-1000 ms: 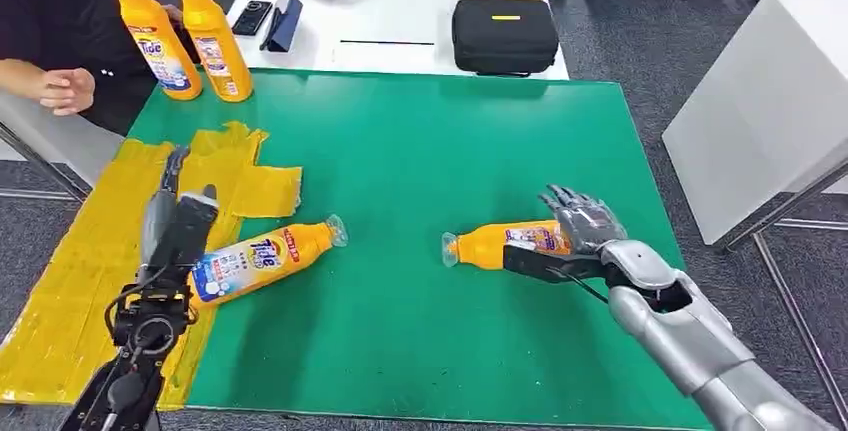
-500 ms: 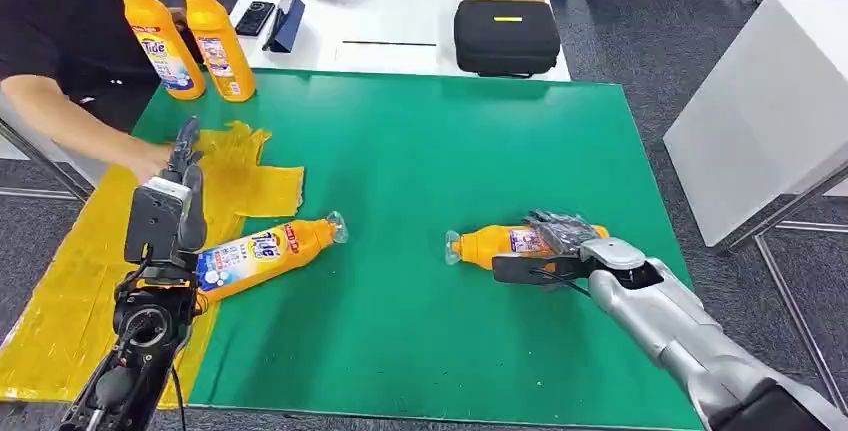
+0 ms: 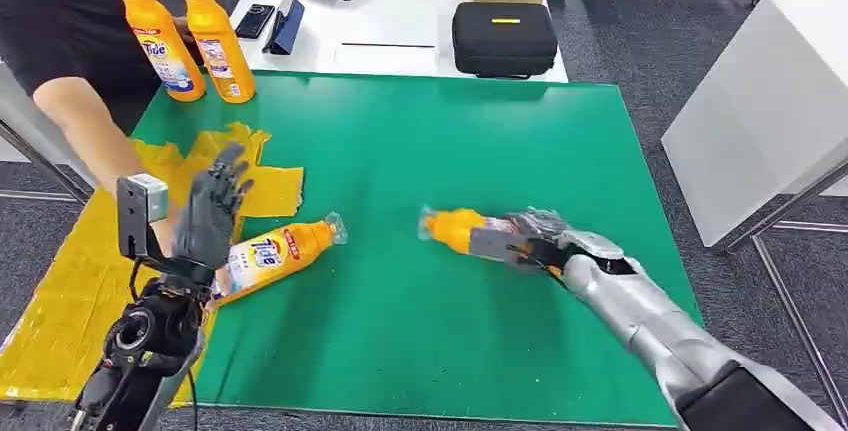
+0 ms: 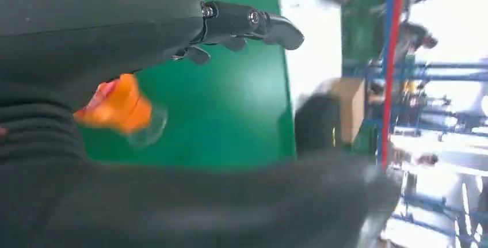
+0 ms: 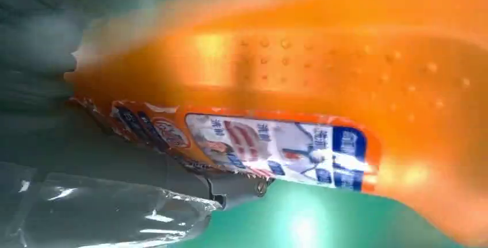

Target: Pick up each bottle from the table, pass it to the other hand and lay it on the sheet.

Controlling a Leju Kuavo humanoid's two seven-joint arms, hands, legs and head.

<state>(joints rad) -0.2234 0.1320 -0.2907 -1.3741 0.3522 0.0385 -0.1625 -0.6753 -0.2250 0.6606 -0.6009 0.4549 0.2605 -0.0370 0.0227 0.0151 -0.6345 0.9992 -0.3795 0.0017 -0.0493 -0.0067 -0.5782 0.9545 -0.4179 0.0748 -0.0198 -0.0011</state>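
Left hand [image 3: 210, 213] raised upright, fingers [image 3: 232, 166] spread, holding nothing; right hand [image 3: 527, 241] wrapped around orange plastic bottle [image 3: 455, 228], silver arm extended

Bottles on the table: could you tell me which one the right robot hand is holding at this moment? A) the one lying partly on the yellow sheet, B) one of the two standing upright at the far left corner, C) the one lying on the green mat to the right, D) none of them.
C: the right robot hand is wrapped around the bottle lying on the green mat, cap end pointing left.
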